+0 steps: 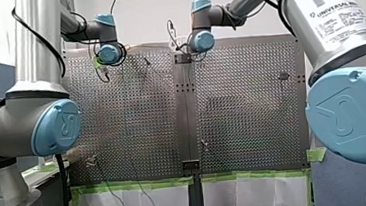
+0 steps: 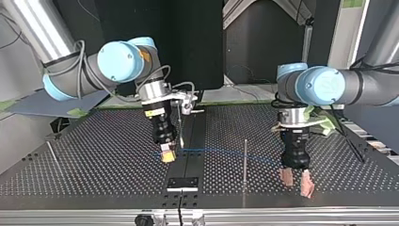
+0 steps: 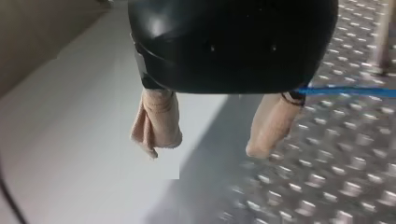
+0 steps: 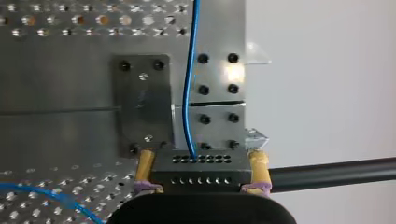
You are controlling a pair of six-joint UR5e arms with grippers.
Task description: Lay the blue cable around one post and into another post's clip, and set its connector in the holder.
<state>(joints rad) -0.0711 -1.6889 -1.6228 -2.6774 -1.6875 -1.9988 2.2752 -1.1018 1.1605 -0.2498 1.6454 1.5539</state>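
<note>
Perforated metal table [image 2: 94,160] carries a thin upright metal post [image 2: 244,160]. Near the post, my left gripper [image 2: 296,183] stands with beige pads [image 3: 159,121] spread, empty. On the post's other side, my right gripper [image 2: 168,157] clamps a black multi-hole connector [image 4: 201,165]; thin blue cable [image 2: 221,152] runs past the post.

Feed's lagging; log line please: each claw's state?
right claw: shut on connector | left claw: open, empty | blue cable: runs from connector

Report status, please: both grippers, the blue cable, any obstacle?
Right gripper shut on connector, blue cable running out of it. Left gripper open, empty, cable passing beside it. Thin post stands between the two grippers, top view.
</note>
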